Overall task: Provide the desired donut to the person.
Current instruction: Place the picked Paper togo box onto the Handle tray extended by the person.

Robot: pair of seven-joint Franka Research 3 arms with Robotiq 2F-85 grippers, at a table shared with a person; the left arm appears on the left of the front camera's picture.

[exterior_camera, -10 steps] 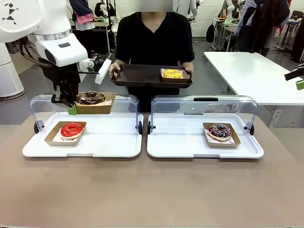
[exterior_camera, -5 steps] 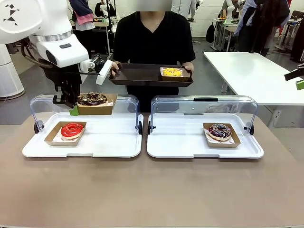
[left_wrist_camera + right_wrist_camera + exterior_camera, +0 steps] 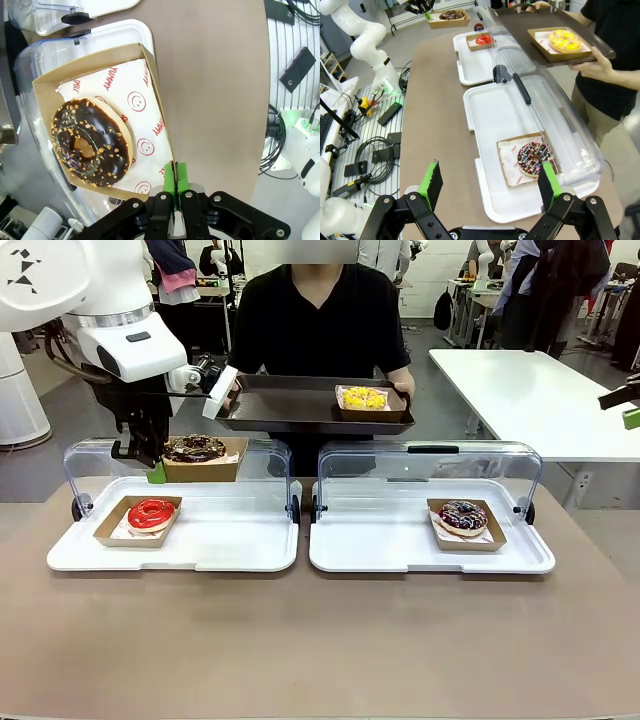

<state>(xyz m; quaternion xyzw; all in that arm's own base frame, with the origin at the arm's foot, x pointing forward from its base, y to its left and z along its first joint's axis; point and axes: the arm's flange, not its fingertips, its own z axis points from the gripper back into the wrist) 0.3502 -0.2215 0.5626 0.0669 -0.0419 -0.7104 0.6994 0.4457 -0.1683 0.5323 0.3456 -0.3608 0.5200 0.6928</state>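
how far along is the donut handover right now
Done: the left pincer has shut on the edge of the box holding the chocolate donut, lifted clear of the white tray. In hand: holding it still. Left: setting it on the person's dark tray, beside the yellow donut.

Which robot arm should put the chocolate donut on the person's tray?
Left, probably. Its left gripper is already shut on the cardboard tray under the chocolate donut, lifted below the person's brown tray. The right gripper hangs open and empty.
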